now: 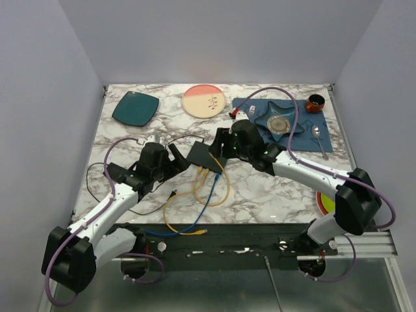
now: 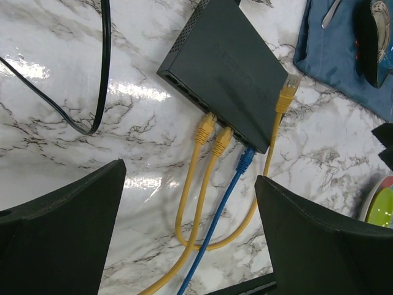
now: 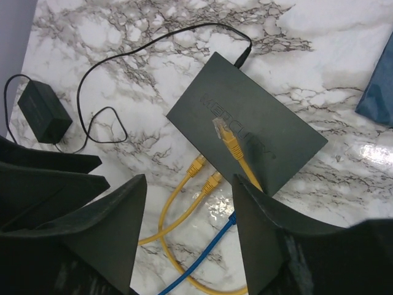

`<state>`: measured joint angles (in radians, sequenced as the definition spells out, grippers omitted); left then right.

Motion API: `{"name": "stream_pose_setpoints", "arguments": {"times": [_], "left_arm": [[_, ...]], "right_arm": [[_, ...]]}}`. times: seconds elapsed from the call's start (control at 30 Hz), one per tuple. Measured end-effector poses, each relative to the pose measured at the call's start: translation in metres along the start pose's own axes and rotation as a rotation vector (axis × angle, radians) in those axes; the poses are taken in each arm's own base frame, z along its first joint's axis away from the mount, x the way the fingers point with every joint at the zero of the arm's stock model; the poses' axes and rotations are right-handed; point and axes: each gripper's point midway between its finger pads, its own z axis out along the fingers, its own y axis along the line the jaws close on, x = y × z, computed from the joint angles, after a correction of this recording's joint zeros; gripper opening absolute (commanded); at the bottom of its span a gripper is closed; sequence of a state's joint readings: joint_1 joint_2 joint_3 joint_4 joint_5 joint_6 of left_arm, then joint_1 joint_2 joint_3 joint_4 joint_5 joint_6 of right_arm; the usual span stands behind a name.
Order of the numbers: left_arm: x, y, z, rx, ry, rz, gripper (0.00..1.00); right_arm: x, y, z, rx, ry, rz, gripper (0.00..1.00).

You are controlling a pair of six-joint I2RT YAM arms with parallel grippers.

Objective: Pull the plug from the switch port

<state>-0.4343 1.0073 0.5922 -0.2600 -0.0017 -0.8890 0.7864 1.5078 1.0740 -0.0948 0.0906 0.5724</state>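
The flat black switch (image 1: 200, 155) lies mid-table. In the left wrist view the switch (image 2: 227, 67) has two yellow plugs (image 2: 204, 128) and a blue plug (image 2: 245, 160) in its front ports. A loose yellow plug (image 2: 287, 95) sticks up in the air above the switch. My left gripper (image 2: 190, 227) is open and empty, hovering over the cables just in front of the ports. My right gripper (image 3: 187, 227) is open and empty above the same cables. The switch (image 3: 245, 123) and the loose plug (image 3: 228, 140) are just beyond it.
A small black power brick (image 3: 43, 110) with a thin cord lies left of the switch. A teal plate (image 1: 135, 108), a cream-pink plate (image 1: 203, 101), a blue cloth (image 1: 289, 130) with a dish, an orange cup (image 1: 316, 103) and a spoon (image 1: 318, 140) sit farther back. Cable loops (image 1: 195, 201) trail toward the near edge.
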Motion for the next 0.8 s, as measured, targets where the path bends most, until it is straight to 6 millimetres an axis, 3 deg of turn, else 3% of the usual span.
{"name": "stream_pose_setpoints", "arguments": {"times": [0.23,0.47,0.57,0.8], "left_arm": [[0.008,0.005,0.007,0.013,-0.002,-0.048,0.88],[0.010,0.005,0.018,0.013,0.007,-0.076,0.83],[0.014,0.005,0.025,0.006,0.026,-0.074,0.83],[0.024,0.007,0.045,-0.026,0.093,-0.051,0.83]], "right_arm": [[0.001,-0.009,0.011,0.037,0.021,0.097,0.41],[-0.028,-0.066,0.016,0.123,-0.022,0.220,0.38],[-0.018,-0.081,0.027,0.157,0.010,0.222,0.38],[0.018,-0.087,0.065,0.156,0.153,0.211,0.33]]}}
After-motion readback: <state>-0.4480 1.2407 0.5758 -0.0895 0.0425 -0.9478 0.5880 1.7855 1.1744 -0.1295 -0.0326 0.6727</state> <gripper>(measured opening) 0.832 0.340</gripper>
